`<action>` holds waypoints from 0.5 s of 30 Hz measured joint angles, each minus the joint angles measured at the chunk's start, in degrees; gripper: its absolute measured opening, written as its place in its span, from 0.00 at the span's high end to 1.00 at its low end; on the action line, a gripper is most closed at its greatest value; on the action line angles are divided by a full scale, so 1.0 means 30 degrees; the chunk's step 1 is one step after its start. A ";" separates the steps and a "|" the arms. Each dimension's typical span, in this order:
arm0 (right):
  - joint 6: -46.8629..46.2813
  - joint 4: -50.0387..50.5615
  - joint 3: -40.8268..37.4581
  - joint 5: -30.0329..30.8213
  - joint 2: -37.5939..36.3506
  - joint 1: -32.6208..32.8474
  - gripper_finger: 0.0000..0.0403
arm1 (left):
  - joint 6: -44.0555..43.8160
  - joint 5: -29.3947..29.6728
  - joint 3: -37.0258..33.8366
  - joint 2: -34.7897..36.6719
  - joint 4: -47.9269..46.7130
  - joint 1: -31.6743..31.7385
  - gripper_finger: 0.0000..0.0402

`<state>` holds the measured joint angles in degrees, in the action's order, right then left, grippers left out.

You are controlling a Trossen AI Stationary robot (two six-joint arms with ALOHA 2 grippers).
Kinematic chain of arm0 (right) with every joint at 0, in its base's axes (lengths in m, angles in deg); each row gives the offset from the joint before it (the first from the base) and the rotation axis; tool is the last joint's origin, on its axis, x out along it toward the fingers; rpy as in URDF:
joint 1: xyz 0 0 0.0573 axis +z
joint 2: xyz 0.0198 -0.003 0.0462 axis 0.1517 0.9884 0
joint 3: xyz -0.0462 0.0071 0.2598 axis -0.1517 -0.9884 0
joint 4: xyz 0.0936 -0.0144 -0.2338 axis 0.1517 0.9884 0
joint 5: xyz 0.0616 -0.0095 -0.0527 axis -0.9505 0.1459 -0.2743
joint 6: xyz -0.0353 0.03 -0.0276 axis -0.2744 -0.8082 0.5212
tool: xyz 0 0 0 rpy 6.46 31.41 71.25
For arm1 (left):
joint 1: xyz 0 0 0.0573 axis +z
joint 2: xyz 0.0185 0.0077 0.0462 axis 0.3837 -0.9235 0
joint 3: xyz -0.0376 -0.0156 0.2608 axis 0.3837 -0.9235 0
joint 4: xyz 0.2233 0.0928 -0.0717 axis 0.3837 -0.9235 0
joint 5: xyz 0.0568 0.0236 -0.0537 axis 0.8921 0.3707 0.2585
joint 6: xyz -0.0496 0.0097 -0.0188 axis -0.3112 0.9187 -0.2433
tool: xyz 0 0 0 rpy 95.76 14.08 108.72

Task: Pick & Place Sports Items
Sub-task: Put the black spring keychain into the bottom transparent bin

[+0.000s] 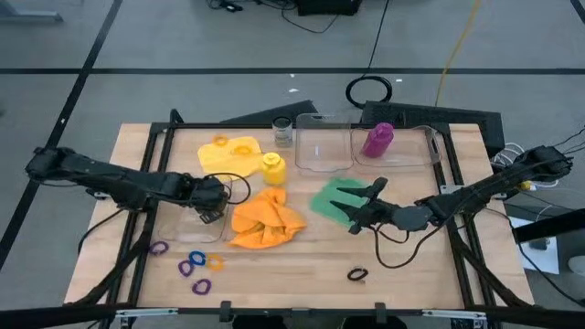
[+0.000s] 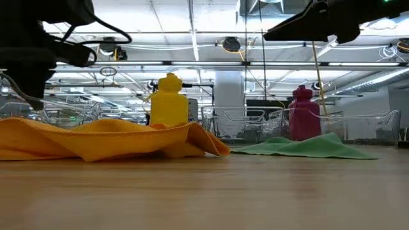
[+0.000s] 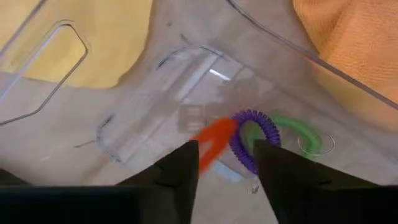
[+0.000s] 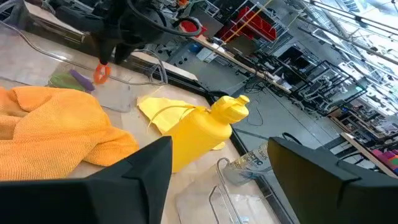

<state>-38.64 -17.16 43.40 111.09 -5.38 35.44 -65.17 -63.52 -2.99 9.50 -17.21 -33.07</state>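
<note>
No text, label, brand, number or sign can be read in any of the views. The small clear glass jar (image 4: 247, 163) carries a pale band that may be a label, but nothing on it is legible. The yellow bottle (image 2: 169, 100) and the purple bottle (image 2: 301, 114) show plain surfaces, and the shelving in the room behind the table shows no legible markings.

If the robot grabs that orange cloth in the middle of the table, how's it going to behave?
The orange cloth lies bunched in soft folds, so it would probably hang limp and trail from a pinch. Its knitted-looking surface suggests the fingers should grip without slipping. Pushed, it would likely crumple rather than slide whole.
</note>
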 joint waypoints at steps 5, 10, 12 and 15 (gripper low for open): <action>-0.0002 0.0000 0.0000 0.0000 0.0000 0.0000 0.52 | 0.0286 -0.0011 0.0000 0.0199 0.0000 -0.0007 0.59; -0.0003 0.0000 0.0000 -0.0007 0.0000 0.0000 0.52 | 0.1413 0.0020 -0.0007 0.0285 0.0029 -0.0007 0.57; -0.0003 0.0000 0.0000 -0.0007 0.0000 0.0000 0.52 | 0.1831 0.0131 -0.0007 0.0353 0.0104 -0.0007 0.57; -0.0003 -0.0003 0.0000 -0.0007 0.0003 0.0000 0.52 | 0.2435 0.0356 -0.0007 0.0857 0.0794 -0.0038 0.57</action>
<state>-38.65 -17.17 43.40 111.07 -5.38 35.44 -57.86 -62.46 -3.01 12.08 -14.83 -33.18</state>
